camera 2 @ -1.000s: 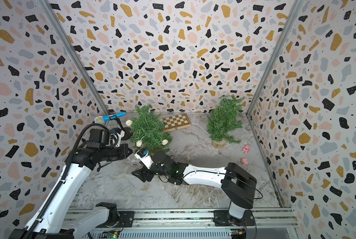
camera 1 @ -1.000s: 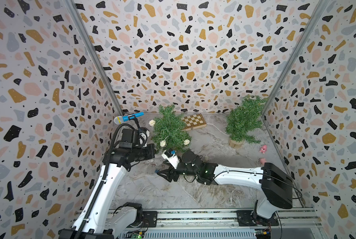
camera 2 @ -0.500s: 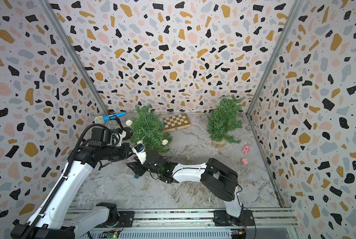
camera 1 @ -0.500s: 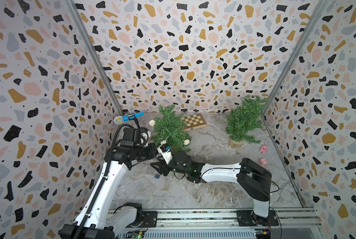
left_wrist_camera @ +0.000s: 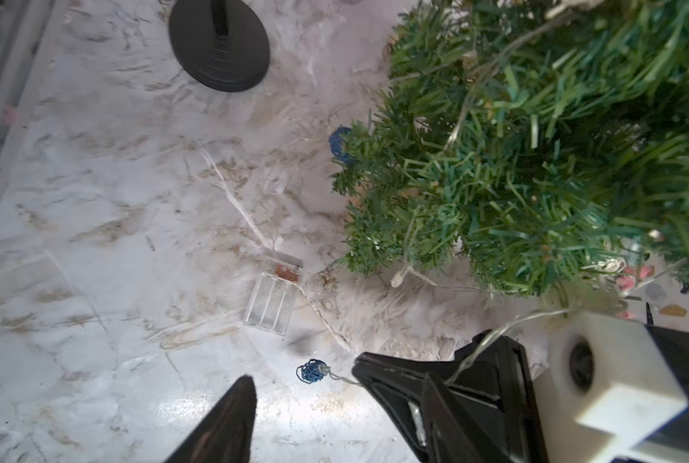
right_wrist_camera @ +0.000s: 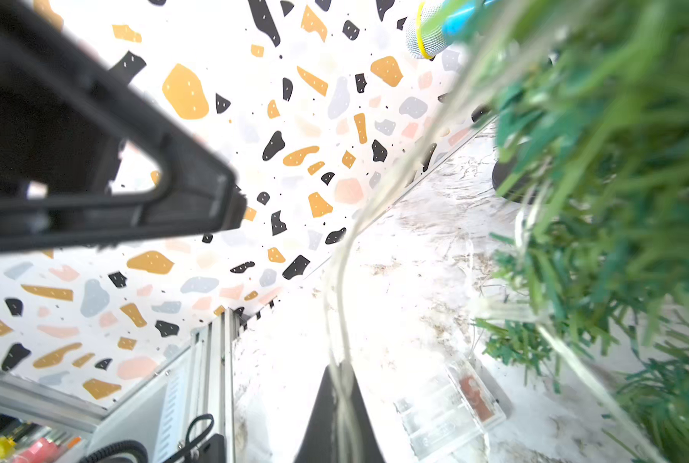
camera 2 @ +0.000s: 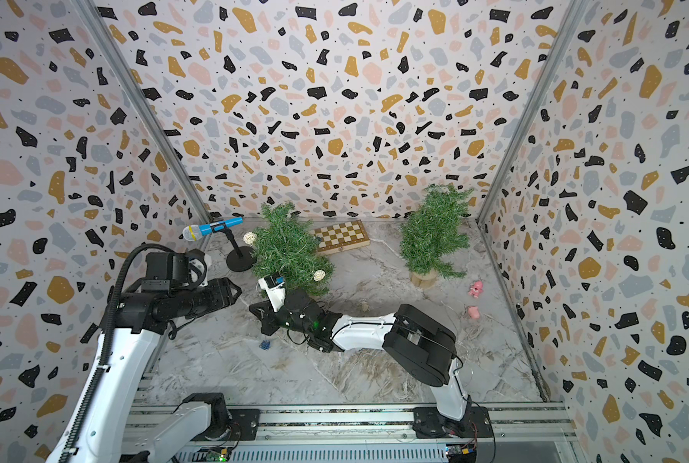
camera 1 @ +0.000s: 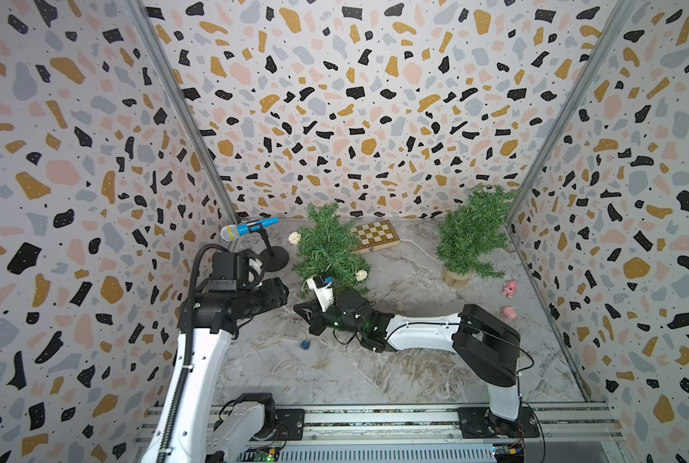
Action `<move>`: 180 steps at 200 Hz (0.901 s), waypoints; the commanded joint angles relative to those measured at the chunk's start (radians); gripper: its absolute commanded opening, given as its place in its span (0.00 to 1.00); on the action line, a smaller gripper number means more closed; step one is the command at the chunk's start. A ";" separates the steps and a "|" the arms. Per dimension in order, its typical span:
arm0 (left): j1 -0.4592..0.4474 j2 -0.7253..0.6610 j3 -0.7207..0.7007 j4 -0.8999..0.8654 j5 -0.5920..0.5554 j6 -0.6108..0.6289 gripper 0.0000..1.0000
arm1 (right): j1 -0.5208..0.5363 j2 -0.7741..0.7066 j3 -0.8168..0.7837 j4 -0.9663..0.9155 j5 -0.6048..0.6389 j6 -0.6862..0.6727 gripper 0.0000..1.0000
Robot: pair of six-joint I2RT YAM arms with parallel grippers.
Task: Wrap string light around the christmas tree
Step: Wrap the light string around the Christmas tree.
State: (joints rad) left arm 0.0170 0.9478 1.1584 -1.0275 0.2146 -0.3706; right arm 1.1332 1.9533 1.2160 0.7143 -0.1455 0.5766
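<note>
The christmas tree stands at the back left, with the string light's thin wire and white woven balls hanging in its branches. Below it lie the clear battery box and the wire's blue ball end. My right gripper is shut on the wire just in front of the tree, seen well above the table in both top views. My left gripper is open right beside it, nothing between its fingers.
A blue microphone on a black stand is left of the tree, close to my left arm. A chessboard lies behind. A second tree and two pink toys sit at the right. Walls close in on three sides.
My right gripper moved left toward the tree's base and shut on the wire. My left gripper opened and let the wire go.
</note>
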 commanded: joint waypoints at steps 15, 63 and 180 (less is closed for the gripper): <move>0.096 -0.053 -0.164 0.069 0.100 -0.143 0.69 | -0.008 -0.034 0.030 0.092 0.001 0.091 0.00; 0.184 -0.060 -0.436 0.402 0.542 -0.542 0.76 | -0.023 -0.014 0.038 0.194 -0.046 0.121 0.00; 0.195 -0.033 -0.618 0.622 0.637 -0.888 0.78 | -0.033 0.001 -0.129 0.443 -0.107 0.030 0.00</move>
State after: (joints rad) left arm 0.1967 0.9066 0.5243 -0.3744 0.8520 -1.2530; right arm 1.1034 1.9533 1.1305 1.0279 -0.2287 0.6655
